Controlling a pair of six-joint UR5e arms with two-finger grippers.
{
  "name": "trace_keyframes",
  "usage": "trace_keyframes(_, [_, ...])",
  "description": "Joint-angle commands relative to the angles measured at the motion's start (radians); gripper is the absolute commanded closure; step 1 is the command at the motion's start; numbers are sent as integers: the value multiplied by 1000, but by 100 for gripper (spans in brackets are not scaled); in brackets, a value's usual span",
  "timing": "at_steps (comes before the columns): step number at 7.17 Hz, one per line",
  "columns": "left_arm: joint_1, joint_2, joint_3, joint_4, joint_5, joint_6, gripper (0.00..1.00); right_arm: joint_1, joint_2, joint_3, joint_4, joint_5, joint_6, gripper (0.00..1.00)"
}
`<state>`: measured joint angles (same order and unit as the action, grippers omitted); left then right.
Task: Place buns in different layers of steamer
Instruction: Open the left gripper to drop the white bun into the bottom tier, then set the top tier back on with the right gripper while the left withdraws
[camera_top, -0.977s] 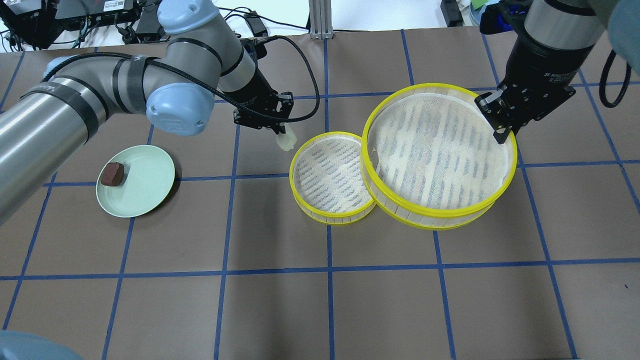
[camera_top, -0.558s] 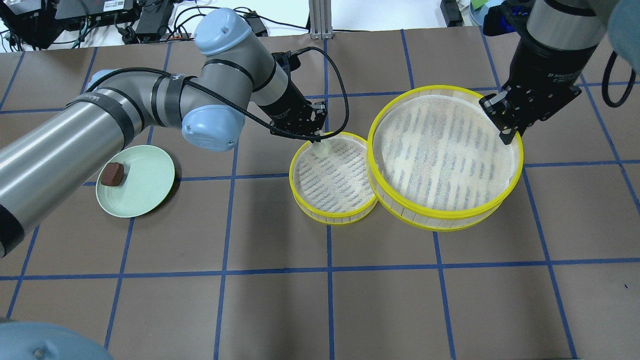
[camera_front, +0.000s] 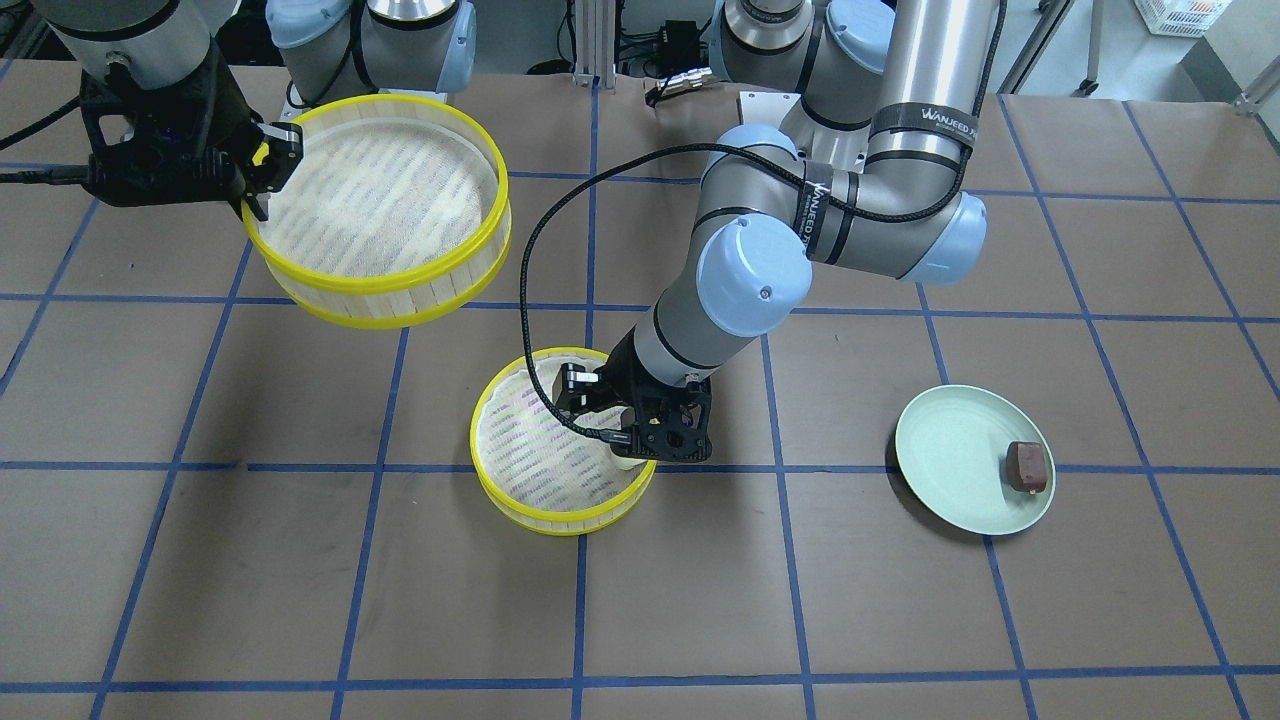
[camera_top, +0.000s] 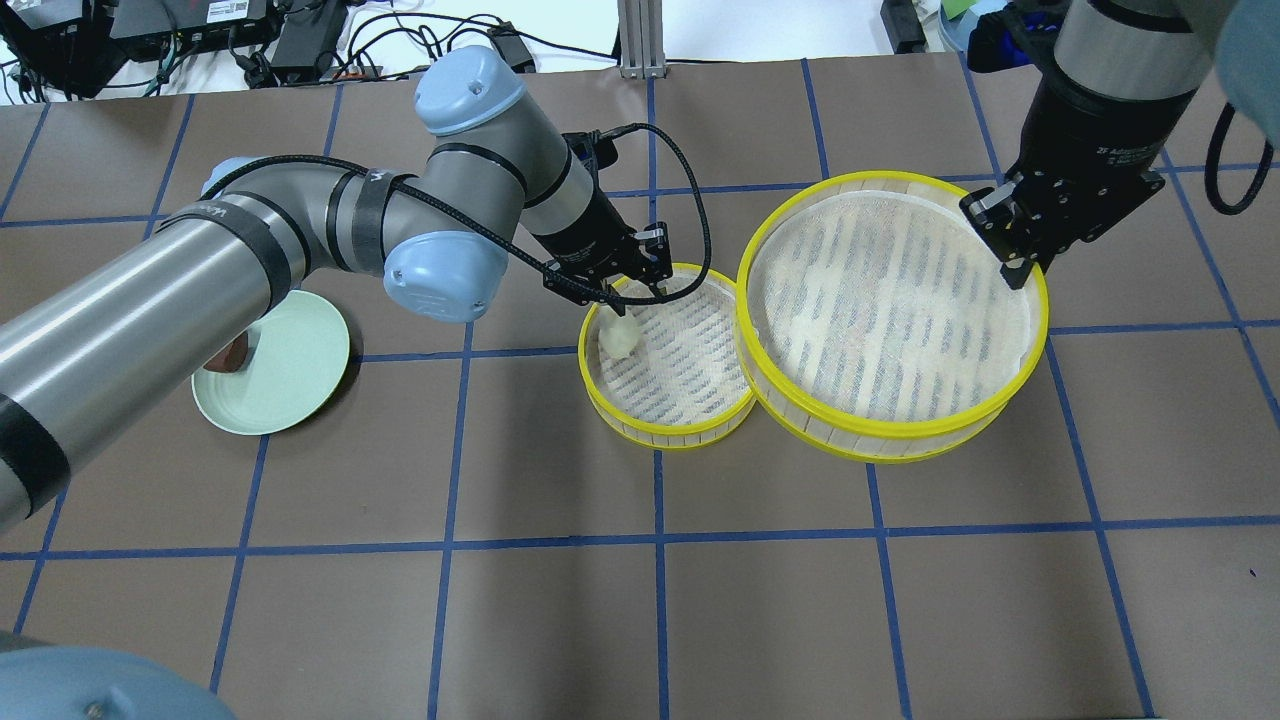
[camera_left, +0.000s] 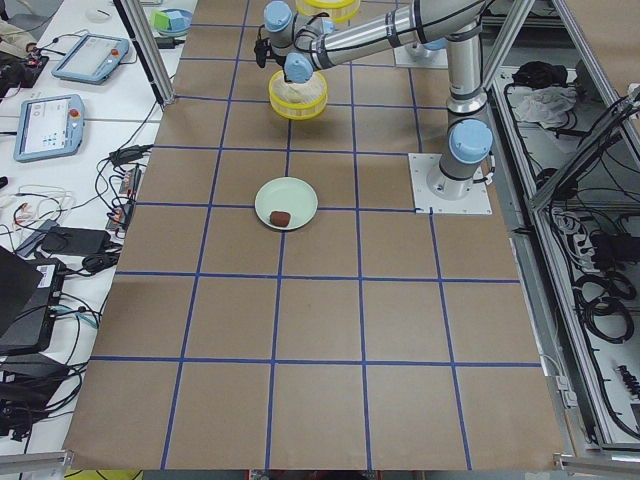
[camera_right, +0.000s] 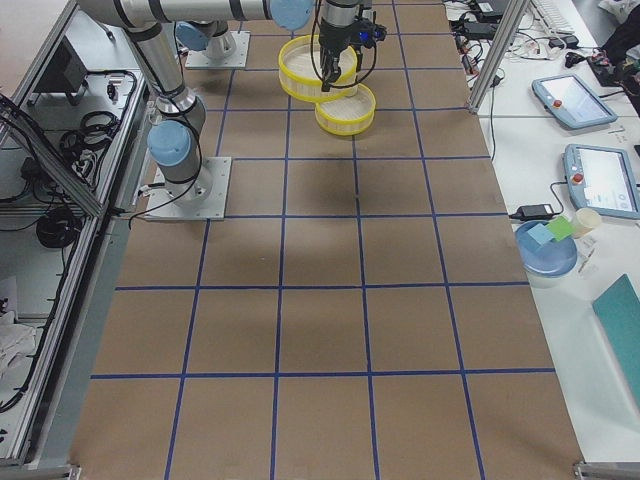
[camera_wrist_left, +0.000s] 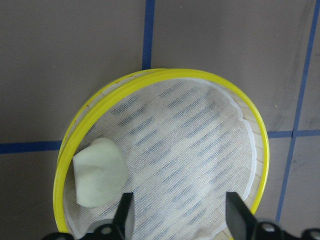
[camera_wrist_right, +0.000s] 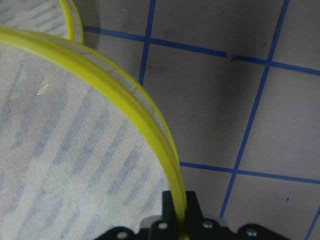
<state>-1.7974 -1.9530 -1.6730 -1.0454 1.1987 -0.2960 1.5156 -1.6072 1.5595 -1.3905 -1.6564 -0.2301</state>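
Blocking brown bun (camera_top: 238, 354): left arm (camera_top: 250, 260); left gripper (camera_wrist_left: 180, 212) spread beside cream bun (camera_wrist_left: 100, 172); right gripper (camera_wrist_right: 181, 202) pinching steamer rim (camera_wrist_right: 150, 120).

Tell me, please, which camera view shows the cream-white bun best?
The left wrist-mounted view: the cream-white bun lies unobstructed in the small tier. Overhead shows it smaller, beside the left end effector; front-facing mostly hides it; side views are too distant.

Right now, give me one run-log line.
left gripper: open over lower tier | white bun: in lower tier, ungripped | right gripper: shut on upper tier rim | brown bun: on plate
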Motion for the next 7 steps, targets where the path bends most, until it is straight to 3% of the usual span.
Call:
trace_keyframes(1, [3, 28, 13, -7, 110, 11, 0, 3, 9, 1, -13, 3, 5, 100])
trace_keyframes(2, [19, 48, 16, -4, 219, 12, 0, 6, 22, -6, -25, 7, 44, 100])
trace_keyframes(4, [143, 92, 29, -57, 226, 76, 0, 70, 122, -12, -152, 53, 214, 100])
trace_keyframes(7, [365, 147, 12, -184, 314, 441, 0, 257, 306, -13, -349, 21, 362, 100])
